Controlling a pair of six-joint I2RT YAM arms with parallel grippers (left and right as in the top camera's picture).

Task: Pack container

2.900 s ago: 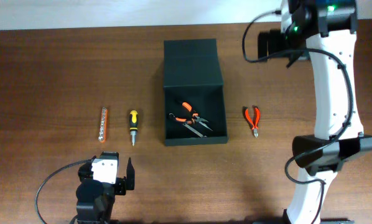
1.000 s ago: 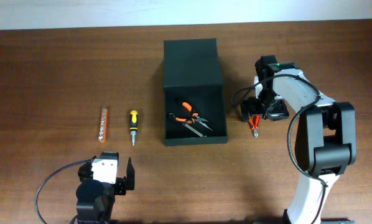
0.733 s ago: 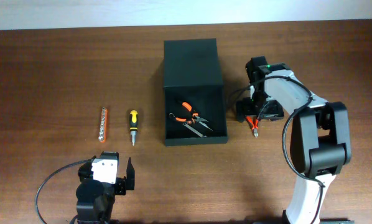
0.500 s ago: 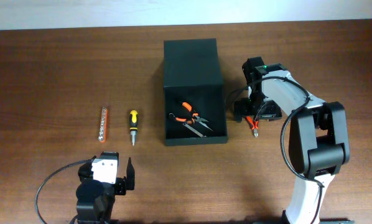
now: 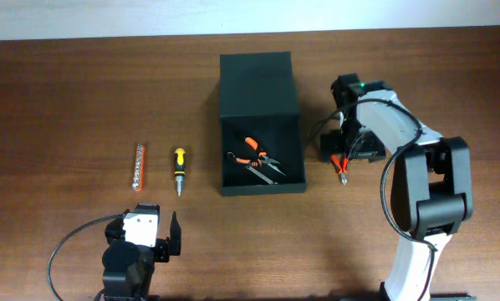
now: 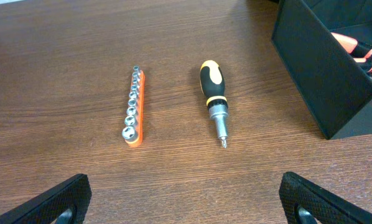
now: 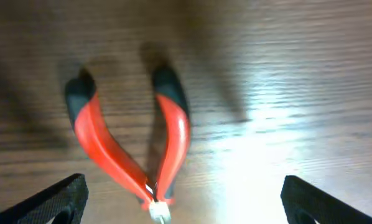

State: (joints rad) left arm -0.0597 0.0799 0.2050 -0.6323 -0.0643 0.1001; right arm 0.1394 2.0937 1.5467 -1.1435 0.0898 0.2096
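Observation:
The container (image 5: 262, 189) is a dark box in the middle of the table, its flap lid (image 5: 258, 84) laid open at the far side. Orange-handled pliers (image 5: 252, 149) and a second dark tool (image 5: 268, 170) lie inside. Red pliers (image 5: 343, 170) lie on the table to the box's right. My right gripper (image 5: 344, 155) hovers low over them, open. In the right wrist view the red pliers (image 7: 130, 146) lie between the wide-spread fingers, left of centre, untouched. My left gripper (image 5: 145, 221) rests open near the front edge, with only bare table between its fingertips (image 6: 61, 200).
A yellow-and-black screwdriver (image 5: 179, 170) and an orange rail of sockets (image 5: 139, 166) lie side by side left of the box. The left wrist view shows the screwdriver (image 6: 214, 102), the rail (image 6: 135, 107) and the box's outer wall (image 6: 323, 81).
My right arm has swung down from the back of the table to just above the red pliers, then edged slightly right. The left arm and all tools have stayed put.

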